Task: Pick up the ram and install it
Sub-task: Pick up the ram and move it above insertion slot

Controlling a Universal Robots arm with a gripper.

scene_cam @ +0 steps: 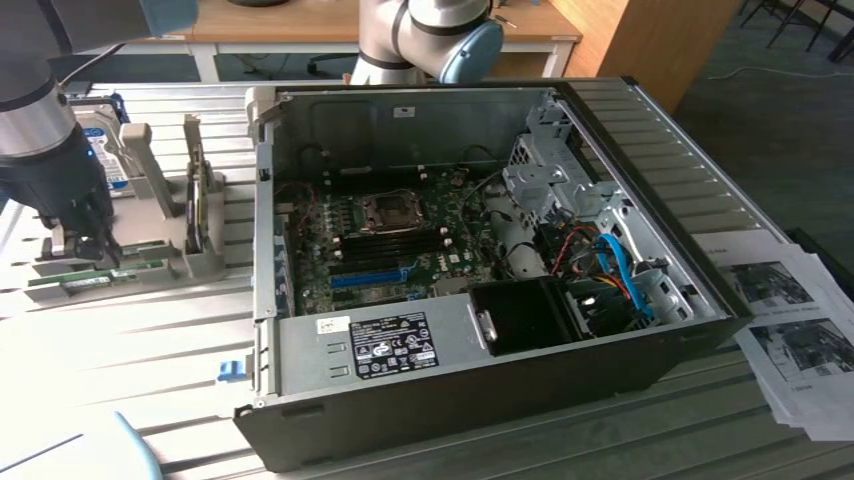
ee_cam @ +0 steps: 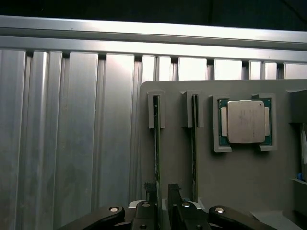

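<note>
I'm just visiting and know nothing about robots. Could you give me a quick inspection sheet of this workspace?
Surface: slatted metal table carrying a grey holder.
Job's things: ram on edge in the holder, second stick beside it; open PC case on the table.
Clutter: CPU, hard drive, papers.
Grippers: gripper open, at the ram's end.
Cables: red and blue cables inside the case.
Surroundings: wooden desk behind.

We see an open PC case w/ mobo on a slatted alu table, printed sheets beside it, plus a CPU seated in a grey tray.
</note>
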